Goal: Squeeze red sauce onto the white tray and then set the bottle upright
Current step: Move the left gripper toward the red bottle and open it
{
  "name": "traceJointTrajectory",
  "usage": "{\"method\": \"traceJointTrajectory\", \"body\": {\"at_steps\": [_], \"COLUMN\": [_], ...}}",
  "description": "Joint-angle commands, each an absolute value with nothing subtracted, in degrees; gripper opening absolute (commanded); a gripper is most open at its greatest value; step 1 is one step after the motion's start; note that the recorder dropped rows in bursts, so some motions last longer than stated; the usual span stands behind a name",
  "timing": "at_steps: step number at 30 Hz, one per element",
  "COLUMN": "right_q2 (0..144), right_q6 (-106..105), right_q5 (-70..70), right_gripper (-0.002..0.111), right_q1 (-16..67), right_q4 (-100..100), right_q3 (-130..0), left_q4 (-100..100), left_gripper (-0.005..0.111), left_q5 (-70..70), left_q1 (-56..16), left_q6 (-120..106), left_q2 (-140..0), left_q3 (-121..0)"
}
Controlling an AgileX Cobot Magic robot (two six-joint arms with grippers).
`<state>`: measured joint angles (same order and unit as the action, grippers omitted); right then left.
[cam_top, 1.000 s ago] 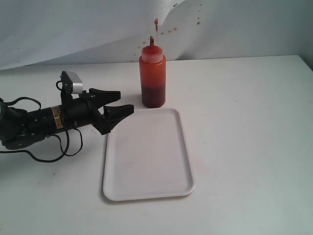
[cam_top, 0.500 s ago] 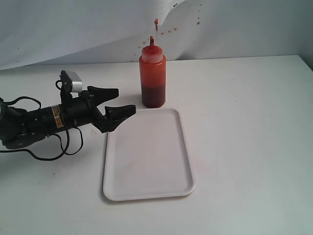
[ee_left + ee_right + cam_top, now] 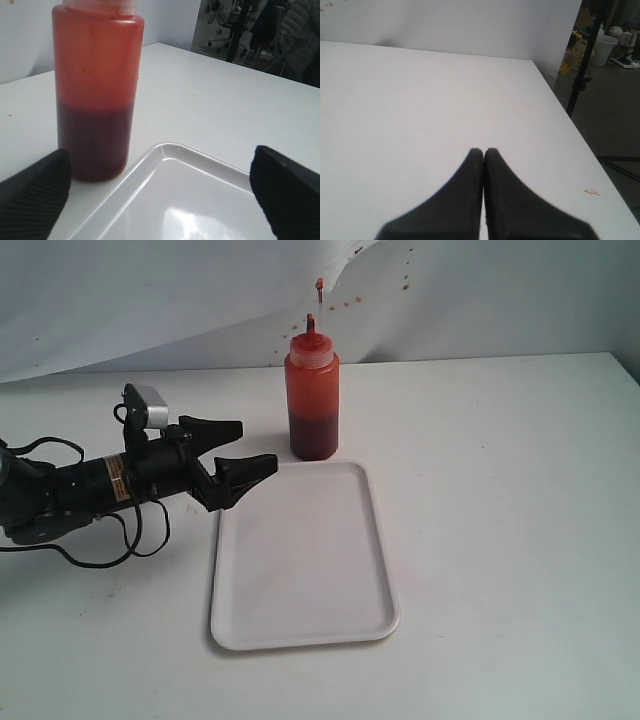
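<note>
The red-tinted squeeze bottle [image 3: 312,392] stands upright on the table just behind the white tray [image 3: 300,558], its nozzle pointing up and its tip cap hanging off to the side. The bottle [image 3: 95,95] is about half full of dark sauce. My left gripper [image 3: 257,445] is open at the tray's far left corner [image 3: 170,150], a short way left of the bottle, with nothing between its fingers. No red sauce shows on the tray. My right gripper [image 3: 483,150] is shut over bare table and does not appear in the exterior view.
A white backdrop sheet [image 3: 150,300] with small reddish specks hangs behind the table. The table's right edge [image 3: 570,130] drops off to a floor with stands and clutter. The left arm's cables [image 3: 110,540] lie on the table at the left.
The left gripper's fingers have spread a little wider than a second ago. Bottle and tray have not moved.
</note>
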<state>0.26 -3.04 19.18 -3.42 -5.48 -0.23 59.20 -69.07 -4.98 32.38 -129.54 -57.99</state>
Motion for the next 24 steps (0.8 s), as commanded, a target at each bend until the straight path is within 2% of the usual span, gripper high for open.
{"method": "traceJointTrajectory", "body": {"at_steps": [1,3,24], "right_q2": [0.0,0.0,0.0], "right_q6": [-2.7,-2.7,-2.7], "right_q5": [18.54,18.54,18.54], "right_gripper": [0.0,0.0,0.0], "right_q1": [-3.9,-3.9,-3.9], "right_q4": [-5.43,-5.43,-5.43], "right_q3": [0.0,0.0,0.0], "left_q4": [58.35,58.35,61.73], "left_gripper": [0.098,0.105,0.105], "left_q5": [-69.96,-69.96,-69.96], "left_q1": [-5.28,-5.28,-5.28], "left_q6": [32.82,32.82,31.53], "left_q2": [-129.53,-129.53,-129.53], "left_q3": [-58.27,-58.27,-58.27]}}
